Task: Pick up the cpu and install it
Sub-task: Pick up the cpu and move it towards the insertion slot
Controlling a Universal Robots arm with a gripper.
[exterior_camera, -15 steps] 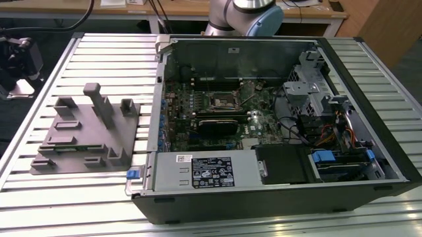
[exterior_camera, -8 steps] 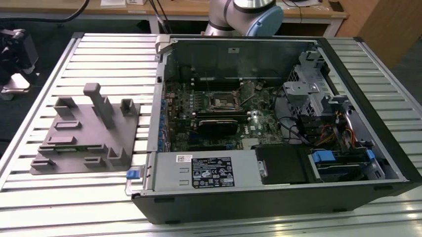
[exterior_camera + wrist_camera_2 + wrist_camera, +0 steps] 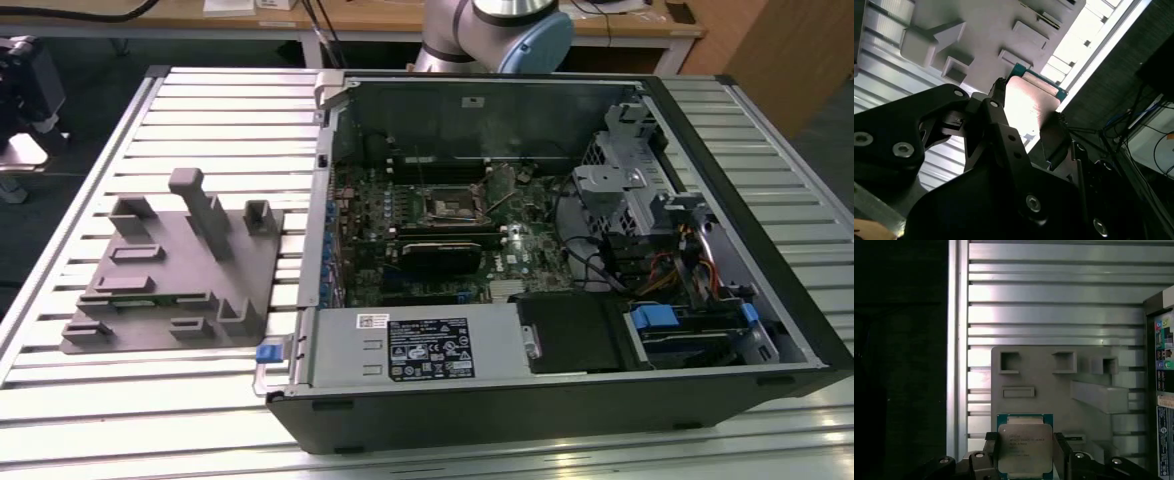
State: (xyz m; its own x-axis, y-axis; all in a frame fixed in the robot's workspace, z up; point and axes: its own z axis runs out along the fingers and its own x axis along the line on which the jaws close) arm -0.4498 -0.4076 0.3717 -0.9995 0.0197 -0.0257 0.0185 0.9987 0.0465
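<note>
Since gripper (image 3: 1025, 456) is clamped on cpu (image 3: 1025, 440) by two opposite edges, hanging over grey fixture (image 3: 1054, 390) beside pc case (image 3: 1165, 365), I'd reckon: hold chip level, no extra squeeze, go slow so it can't slip

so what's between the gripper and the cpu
Nothing. In the first wrist view the gripper is shut directly on two opposite sides of the cpu, with the grey fixture beyond them.
</note>
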